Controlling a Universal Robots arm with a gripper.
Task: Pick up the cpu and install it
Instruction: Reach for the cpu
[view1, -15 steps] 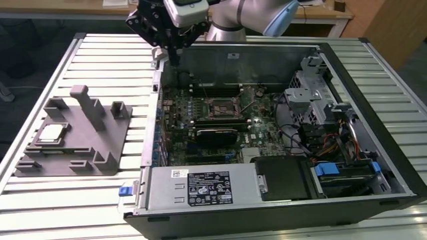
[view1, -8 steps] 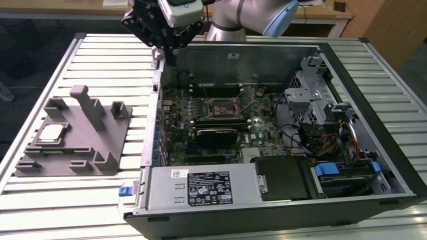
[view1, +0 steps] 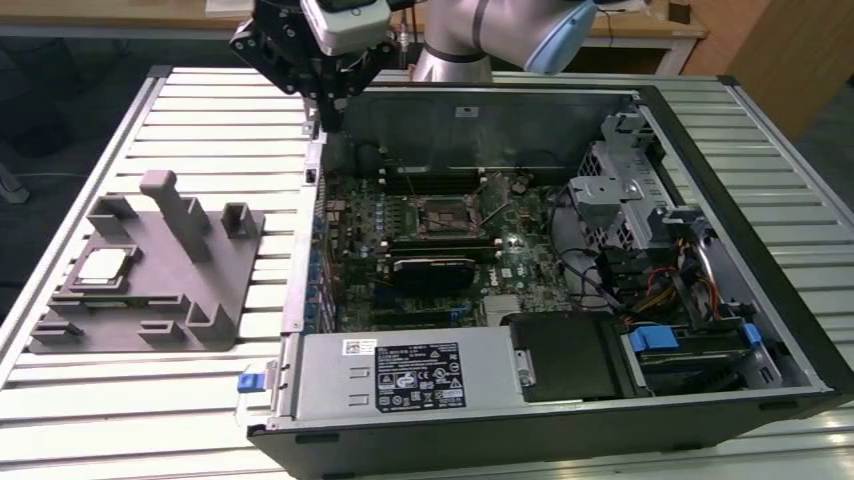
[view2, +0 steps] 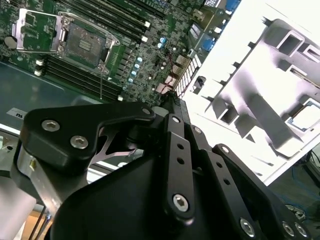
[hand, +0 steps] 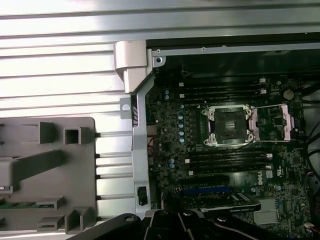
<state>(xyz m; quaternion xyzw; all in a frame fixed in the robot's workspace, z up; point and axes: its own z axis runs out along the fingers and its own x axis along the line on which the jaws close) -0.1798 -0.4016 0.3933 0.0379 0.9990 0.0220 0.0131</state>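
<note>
Tool (view1: 328, 120) hangs pinched together, empty, well apart from cpu (view1: 104, 265).

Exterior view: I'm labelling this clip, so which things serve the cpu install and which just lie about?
Job: cpu, grey stand under it, socket, gripper.
Lying about: grey box, drive cage, cables.

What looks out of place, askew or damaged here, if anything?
Nothing looks damaged or spilled. The cpu lies flat in a grey holder on the table, and the socket in the open case stands empty with its plate swung open.
</note>
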